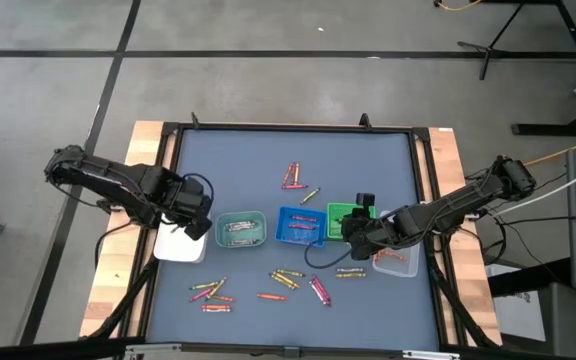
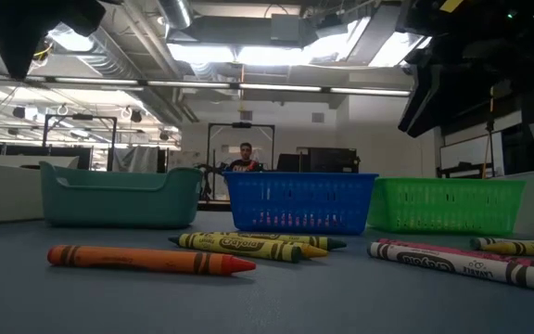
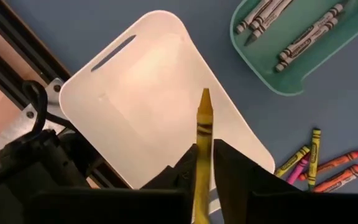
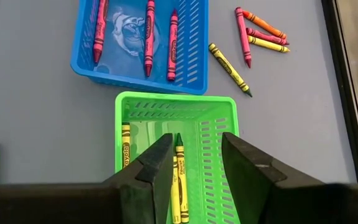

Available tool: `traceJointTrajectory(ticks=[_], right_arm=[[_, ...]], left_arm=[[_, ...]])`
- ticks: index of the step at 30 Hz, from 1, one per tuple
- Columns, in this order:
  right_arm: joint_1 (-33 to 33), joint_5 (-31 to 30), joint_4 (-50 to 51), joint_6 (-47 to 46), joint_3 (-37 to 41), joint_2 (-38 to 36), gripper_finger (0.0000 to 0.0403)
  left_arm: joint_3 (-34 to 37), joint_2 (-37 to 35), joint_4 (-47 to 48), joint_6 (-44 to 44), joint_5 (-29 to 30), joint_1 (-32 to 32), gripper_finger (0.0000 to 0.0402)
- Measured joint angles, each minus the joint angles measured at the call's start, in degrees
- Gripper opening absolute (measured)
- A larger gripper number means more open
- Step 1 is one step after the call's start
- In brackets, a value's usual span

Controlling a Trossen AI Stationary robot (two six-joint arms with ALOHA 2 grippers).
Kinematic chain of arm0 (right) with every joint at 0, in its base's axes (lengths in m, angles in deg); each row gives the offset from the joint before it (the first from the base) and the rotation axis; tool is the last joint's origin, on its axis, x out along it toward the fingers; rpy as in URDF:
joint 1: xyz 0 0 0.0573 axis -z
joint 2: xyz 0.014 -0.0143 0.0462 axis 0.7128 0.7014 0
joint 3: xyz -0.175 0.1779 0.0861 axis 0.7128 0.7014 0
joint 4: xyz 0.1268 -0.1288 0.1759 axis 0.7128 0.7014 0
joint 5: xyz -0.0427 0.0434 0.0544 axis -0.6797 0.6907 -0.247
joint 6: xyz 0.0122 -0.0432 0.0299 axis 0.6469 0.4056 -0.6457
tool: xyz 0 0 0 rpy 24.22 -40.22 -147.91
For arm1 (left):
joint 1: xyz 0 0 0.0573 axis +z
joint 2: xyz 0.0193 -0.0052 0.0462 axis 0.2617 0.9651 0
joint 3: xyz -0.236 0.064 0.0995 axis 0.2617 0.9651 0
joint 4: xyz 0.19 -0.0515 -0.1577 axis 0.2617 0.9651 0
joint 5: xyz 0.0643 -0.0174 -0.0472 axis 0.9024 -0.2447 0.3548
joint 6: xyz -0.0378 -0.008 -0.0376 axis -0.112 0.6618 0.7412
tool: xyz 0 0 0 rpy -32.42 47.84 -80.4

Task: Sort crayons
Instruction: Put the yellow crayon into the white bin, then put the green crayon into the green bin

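Observation:
My left gripper (image 3: 202,155) hangs over the white tray (image 3: 154,106) at the table's left, shut on a yellow crayon (image 3: 204,124). My right gripper (image 4: 194,149) is open above the green tray (image 4: 176,102), where yellow crayons (image 4: 180,180) lie on the bottom; nothing sits between its fingers. The blue tray (image 4: 135,79) holds red and pink crayons, and the teal tray (image 3: 291,43) holds grey ones. Loose crayons (image 1: 288,280) lie on the mat near the table's front edge, and more loose crayons (image 1: 293,178) lie toward the far side. My left gripper pinches the yellow crayon's wrapped body (image 3: 202,146) between its two fingers, which point down from above and lie along the crayon. The pointed tip sticks out past the fingertips toward the white tray. The crayon is lifted clear; its back end is hidden between the fingers.
The trays stand in a row across the middle of the mat (image 1: 268,160): white (image 1: 180,245), teal (image 1: 240,229), blue (image 1: 301,225), green (image 1: 343,218) and clear (image 1: 396,260). Raised frame rails (image 1: 173,160) border the mat. A person (image 2: 246,158) sits far behind the table.

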Motion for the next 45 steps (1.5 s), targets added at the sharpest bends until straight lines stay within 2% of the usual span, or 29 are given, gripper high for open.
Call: traceJointTrajectory(ticks=[11, 19, 24, 29, 40, 45], right_arm=[[0.0, 0.0, -1.4, 3.0, 0.0, 0.0, 0.0136], [0.3, 0.0, -4.9, 9.3, 0.0, 0.0, 0.0136], [4.1, 2.4, -7.9, 13.5, 0.0, 0.0, 0.0136], [11.8, 8.8, -12.2, 20.0, 0.0, 0.0, 0.0136], [33.4, 34.3, -20.9, 33.9, 0.0, 0.0, 0.0136], [39.5, 40.8, -21.6, 35.9, -0.1, 2.0, 0.0136]], left_arm=[[0.0, 0.0, -0.5, 2.1, 4.4, -0.6, 0.0097], [0.0, 0.0, -2.9, 2.1, 7.4, -0.6, 0.0102], [0.0, 0.0, -4.4, 2.0, 9.5, -0.5, 0.0102], [0.0, 0.0, -5.2, 2.0, 9.5, -0.5, 0.0102], [0.0, 0.0, -5.5, 2.0, 9.6, -0.5, 0.0102], [0.0, 0.0, -5.6, 2.0, 11.0, -0.6, 0.0102]])
